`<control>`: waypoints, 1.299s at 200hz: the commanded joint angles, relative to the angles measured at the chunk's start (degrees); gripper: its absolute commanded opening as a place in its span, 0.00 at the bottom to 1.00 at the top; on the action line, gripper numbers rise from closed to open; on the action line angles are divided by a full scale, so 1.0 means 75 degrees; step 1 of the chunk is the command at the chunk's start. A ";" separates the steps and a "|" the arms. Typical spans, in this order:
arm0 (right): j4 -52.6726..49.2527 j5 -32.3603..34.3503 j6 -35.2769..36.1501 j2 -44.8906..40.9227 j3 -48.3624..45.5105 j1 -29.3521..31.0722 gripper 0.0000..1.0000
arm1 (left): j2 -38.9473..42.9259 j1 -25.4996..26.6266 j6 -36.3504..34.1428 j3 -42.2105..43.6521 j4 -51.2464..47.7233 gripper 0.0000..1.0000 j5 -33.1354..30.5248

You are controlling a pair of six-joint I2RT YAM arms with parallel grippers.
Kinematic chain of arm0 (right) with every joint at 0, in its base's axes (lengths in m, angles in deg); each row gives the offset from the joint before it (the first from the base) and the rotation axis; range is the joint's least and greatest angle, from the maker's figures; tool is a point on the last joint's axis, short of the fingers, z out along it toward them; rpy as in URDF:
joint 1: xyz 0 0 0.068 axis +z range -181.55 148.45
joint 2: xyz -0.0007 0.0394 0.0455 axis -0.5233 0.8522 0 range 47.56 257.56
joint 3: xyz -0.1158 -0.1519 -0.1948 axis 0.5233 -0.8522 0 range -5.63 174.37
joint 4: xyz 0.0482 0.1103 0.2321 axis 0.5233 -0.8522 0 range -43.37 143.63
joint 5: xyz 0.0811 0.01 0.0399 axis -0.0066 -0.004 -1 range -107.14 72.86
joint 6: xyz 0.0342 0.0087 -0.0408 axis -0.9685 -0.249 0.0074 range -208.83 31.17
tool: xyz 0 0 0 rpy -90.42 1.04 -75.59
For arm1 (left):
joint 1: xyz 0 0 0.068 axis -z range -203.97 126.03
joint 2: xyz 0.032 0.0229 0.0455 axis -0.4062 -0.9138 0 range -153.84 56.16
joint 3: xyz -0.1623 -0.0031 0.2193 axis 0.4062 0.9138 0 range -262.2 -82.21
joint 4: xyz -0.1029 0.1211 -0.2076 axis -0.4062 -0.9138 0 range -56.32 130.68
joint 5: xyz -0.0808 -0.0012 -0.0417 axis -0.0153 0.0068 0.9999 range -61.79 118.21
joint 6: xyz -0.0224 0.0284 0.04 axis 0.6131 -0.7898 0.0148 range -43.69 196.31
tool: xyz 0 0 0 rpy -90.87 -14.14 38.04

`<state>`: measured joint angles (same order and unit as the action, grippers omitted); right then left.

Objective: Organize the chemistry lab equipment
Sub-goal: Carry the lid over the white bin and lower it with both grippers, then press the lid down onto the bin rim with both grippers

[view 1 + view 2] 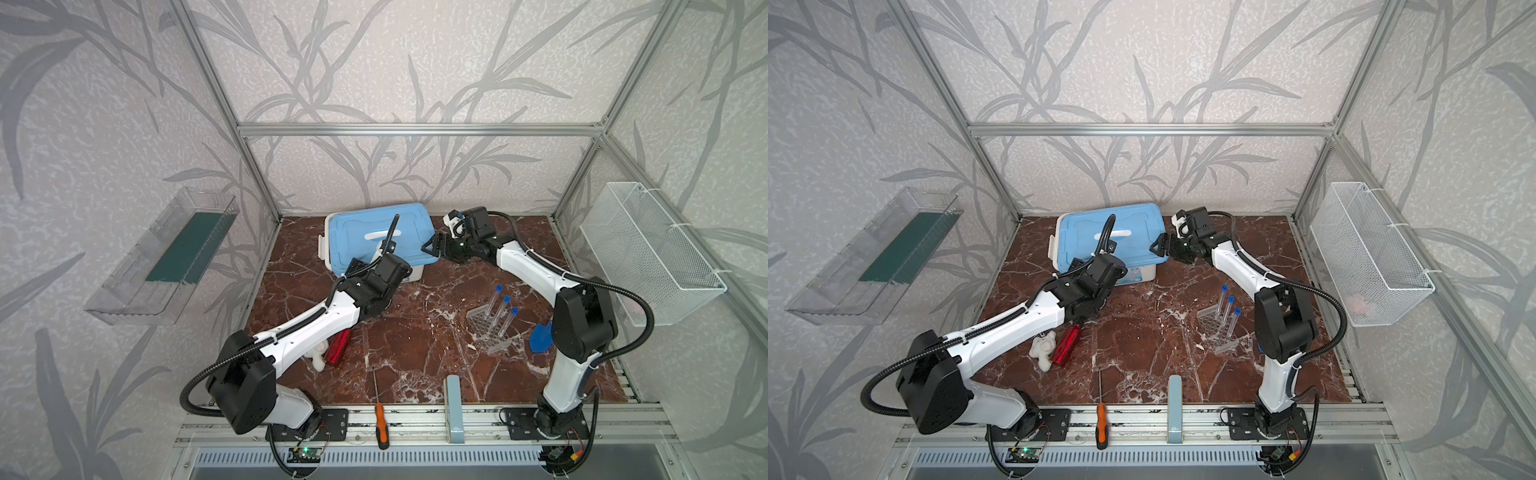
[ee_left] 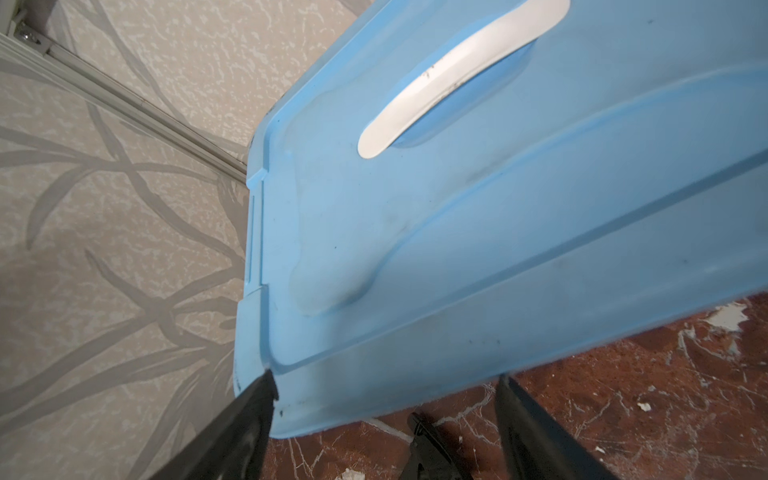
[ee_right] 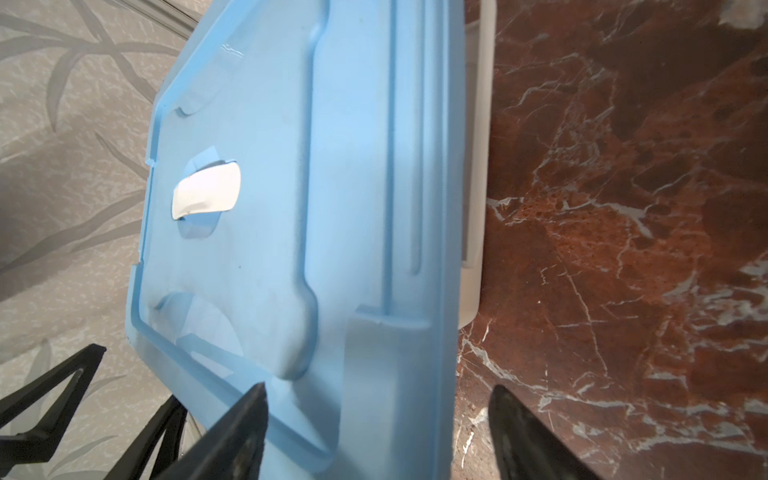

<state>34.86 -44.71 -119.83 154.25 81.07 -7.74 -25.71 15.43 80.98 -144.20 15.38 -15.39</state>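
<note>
The blue lid (image 1: 374,232) sits askew on its white box (image 3: 473,166) at the back of the counter (image 1: 415,365). In the left wrist view the left fingers (image 2: 249,424) are spread wide, with the lid's corner showing between them. They clamp nothing, and I cannot tell whether either one touches the lid. In both top views the wrist partly hides them.

The right fingers (image 3: 245,428) are also wide apart, with the lid's edge showing between them and nothing pinched. In a top view they sit just beside the lid's right-hand edge.

The three blue-capped tubes (image 1: 500,313) stand leaning in the clear rack (image 1: 476,320) on the right half of the counter. They are near the right arm's elbow and well apart from the box.

A red bottle (image 1: 1065,345) lies on its side under the left arm, just beside a small white soft toy (image 1: 1042,347). An orange-handled screwdriver (image 1: 380,424) lies across the front rail.
</note>
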 commanded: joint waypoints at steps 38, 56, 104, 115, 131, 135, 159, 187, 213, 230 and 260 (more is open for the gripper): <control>-0.0705 0.0461 0.0753 0.0412 0.1134 0.0265 0.74 | 0.0517 -0.0423 0.0818 0.0080 0.0059 0.83 0.0736; -0.1122 0.0748 0.0947 0.0647 0.1506 0.0353 0.72 | 0.0689 -0.0422 0.1030 0.0066 -0.0121 0.82 0.0910; -0.1851 0.1215 0.1274 0.1148 0.2091 0.0399 0.63 | 0.1574 -0.0723 0.1860 -0.0933 -0.1532 0.83 0.3227; -0.1800 0.1153 0.1242 0.1178 0.2071 0.0399 0.63 | 0.1626 -0.0844 0.1962 -0.0980 -0.1520 0.83 0.3558; -0.1730 0.1082 0.1204 0.1213 0.2035 0.0442 0.62 | 0.1636 -0.1379 0.2311 -0.0986 -0.1264 0.82 0.3912; -0.1726 0.1102 0.1212 0.1219 0.2026 0.0451 0.62 | 0.1615 -0.1586 0.2487 -0.1010 -0.1209 0.82 0.4030; -0.1905 0.1426 0.1328 0.1255 0.1978 0.0481 0.62 | 0.1463 -0.2667 0.3119 -0.1191 -0.0700 0.82 0.4864; -0.2081 0.1858 0.1459 0.1244 0.1822 0.0457 0.62 | 0.0985 -0.4130 0.4148 -0.1110 -0.0005 0.85 0.6290; -0.2063 0.1677 0.1454 0.1259 0.1748 0.0458 0.62 | 0.0642 -0.4563 0.4472 -0.1080 0.0615 0.86 0.6715; -0.1850 0.1443 0.1334 0.1249 0.1612 0.0454 0.62 | 0.0365 -0.4664 0.4336 -0.1208 0.0556 0.88 0.6653; -0.1686 0.1217 0.1184 0.1221 0.1455 0.0454 0.62 | 0.0141 -0.5033 0.4389 -0.0651 0.0963 0.95 0.5979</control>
<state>25.99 -36.18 -110.67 162.01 94.79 -4.50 -23.65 -19.81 111.84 -151.33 18.75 30.88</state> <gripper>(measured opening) 0.616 0.939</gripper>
